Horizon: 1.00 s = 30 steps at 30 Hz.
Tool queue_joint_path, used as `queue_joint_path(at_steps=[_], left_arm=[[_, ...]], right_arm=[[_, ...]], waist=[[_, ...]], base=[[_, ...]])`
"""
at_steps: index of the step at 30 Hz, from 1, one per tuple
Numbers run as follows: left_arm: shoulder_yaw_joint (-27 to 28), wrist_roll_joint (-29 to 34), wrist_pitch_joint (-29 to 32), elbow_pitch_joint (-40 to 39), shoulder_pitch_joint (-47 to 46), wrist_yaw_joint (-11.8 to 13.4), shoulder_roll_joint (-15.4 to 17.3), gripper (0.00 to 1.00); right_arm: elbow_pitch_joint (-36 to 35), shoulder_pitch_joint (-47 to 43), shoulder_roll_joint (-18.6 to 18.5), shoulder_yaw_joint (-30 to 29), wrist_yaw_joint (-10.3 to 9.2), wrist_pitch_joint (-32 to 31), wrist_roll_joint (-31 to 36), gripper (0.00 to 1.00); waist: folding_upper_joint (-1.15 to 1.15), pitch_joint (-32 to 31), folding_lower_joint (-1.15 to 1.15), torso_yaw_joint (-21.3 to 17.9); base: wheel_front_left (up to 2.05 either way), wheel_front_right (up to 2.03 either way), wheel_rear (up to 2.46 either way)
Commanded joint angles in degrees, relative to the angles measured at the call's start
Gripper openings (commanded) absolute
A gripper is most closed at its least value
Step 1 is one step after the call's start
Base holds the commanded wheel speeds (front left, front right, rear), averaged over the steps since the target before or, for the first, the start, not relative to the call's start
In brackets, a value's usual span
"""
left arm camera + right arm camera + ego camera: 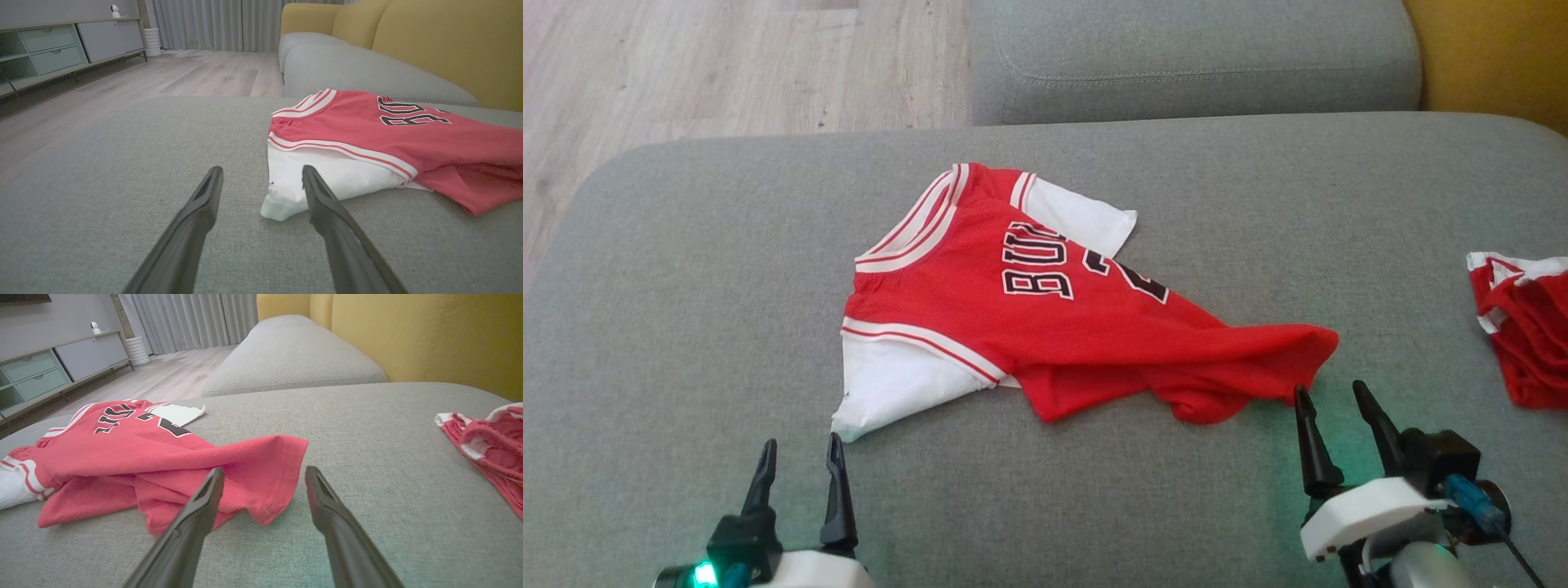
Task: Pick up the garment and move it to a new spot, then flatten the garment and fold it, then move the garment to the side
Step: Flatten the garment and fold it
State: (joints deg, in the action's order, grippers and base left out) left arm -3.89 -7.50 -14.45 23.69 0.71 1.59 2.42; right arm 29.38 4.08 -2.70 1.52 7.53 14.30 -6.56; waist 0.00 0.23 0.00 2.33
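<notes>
The garment (1045, 327) is a red jersey with white sleeves, white-striped trim and black lettering, lying rumpled on the grey cushion (686, 286). Its hem is bunched toward the right. My left gripper (799, 451) stands open just in front of the white sleeve tip (282, 206), apart from it. My right gripper (1334, 394) is open too, its fingers just short of the hem corner (269, 498), with nothing between them. In the wrist views the jersey (388, 134) (163, 457) lies ahead of each pair of fingers.
A second red and white piece of clothing (1523, 335) (486, 445) lies crumpled at the cushion's right edge. Another grey cushion (1192, 57) sits behind, with a yellow backrest (429, 339) on the right. Wooden floor (686, 73) lies beyond the far left edge, and a low cabinet (61, 49) stands across the room.
</notes>
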Motion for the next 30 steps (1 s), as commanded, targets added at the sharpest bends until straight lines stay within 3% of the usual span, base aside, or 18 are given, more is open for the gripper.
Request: queue_joint_path(at_steps=[1, 8, 15, 23, 30], left_arm=[[1.5, -0.1, -0.5, -1.7, -1.3, 0.3, 0.5, 1.0], [1.0, -2.2, -0.5, 0.1, -2.9, -1.4, 0.5, 1.0], [1.3, -5.4, -0.5, 10.0, -9.0, -4.7, 0.5, 1.0], [4.2, -6.6, -0.5, 14.5, -12.4, -7.4, 0.5, 1.0], [5.1, -6.9, -0.5, 16.6, -14.3, -8.3, 0.5, 1.0]], right_arm=[[-1.8, 1.8, -0.2, 1.8, -0.04, 0.7, -0.2, 1.0], [-2.6, 2.4, -0.2, 2.8, -0.04, 0.7, -1.0, 1.0], [-2.9, 4.1, -0.2, 4.0, -0.04, 0.7, -1.5, 1.0], [-3.2, 5.4, -0.2, 3.6, -0.04, 0.7, -1.5, 1.0], [-3.2, 6.3, -0.2, 3.8, -0.04, 0.7, -1.9, 1.0]], waist=[[0.0, 0.1, 0.0, -0.1], [0.0, 1.1, 0.0, -0.6], [0.0, 5.0, 0.0, -1.9], [0.0, 7.5, 0.0, -2.9], [0.0, 9.0, 0.0, -3.4]], base=[[0.0, 0.0, 0.0], [0.0, 0.0, 0.0], [0.0, 0.0, 0.0], [0.0, 0.0, 0.0], [0.0, 0.0, 0.0]])
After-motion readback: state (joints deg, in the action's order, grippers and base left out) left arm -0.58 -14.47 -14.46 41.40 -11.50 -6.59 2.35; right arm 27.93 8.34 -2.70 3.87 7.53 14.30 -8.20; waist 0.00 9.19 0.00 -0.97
